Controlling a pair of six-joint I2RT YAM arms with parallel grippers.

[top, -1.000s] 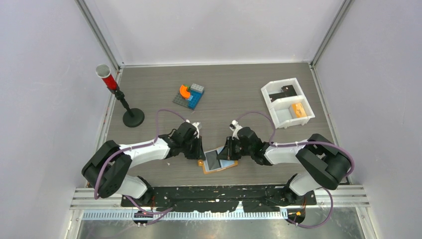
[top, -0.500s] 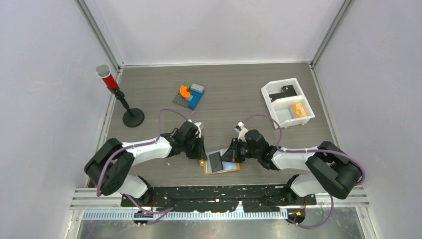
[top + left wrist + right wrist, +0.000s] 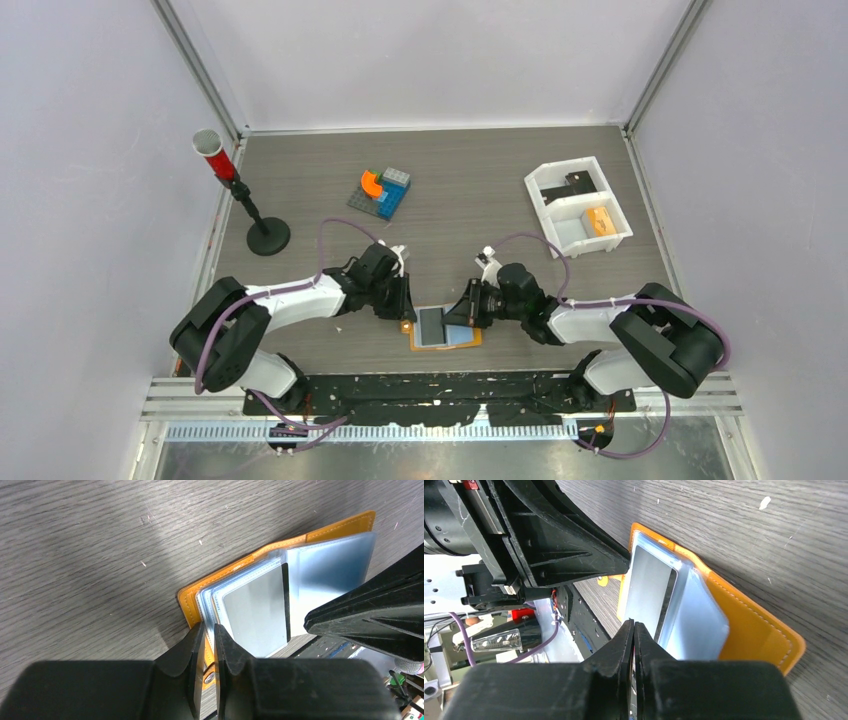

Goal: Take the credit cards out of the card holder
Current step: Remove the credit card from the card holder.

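status: extraction in progress, no card seen clear of the holder.

1. position of the work. the card holder [image 3: 447,336] lies open and flat on the table [image 3: 480,200], near its front edge, between the two arms. its pale blue clear sleeves [image 3: 330,565] fan out over the orange cover.

2. card state. one credit card [image 3: 255,615] shows as a grey panel with a dark edge, seated inside the upper sleeve on the left half of the holder. further cards under the other sleeves cannot be confirmed.

3. left gripper [image 3: 209,630]. its jaws are clenched on the small edge tab of the card holder, with orange material between the fingers. judged function: it pins the holder so that it does not slide.

4. right gripper [image 3: 633,627]. its jaws are pressed together with no visible gap, and the tips sit at the open edge of the sleeve that carries the card. whether a card edge is pinched between them cannot be told.

5. other items. a white tray [image 3: 545,205] stands well apart at the far right. an orange block [image 3: 600,220] sits in its near compartment and a dark item [image 3: 577,181] in its far compartment; the dark item is too small to identify as a card.

6. remaining work, as a judgement. the visible card is not yet withdrawn from its sleeve. any further cards also remain to be taken out.
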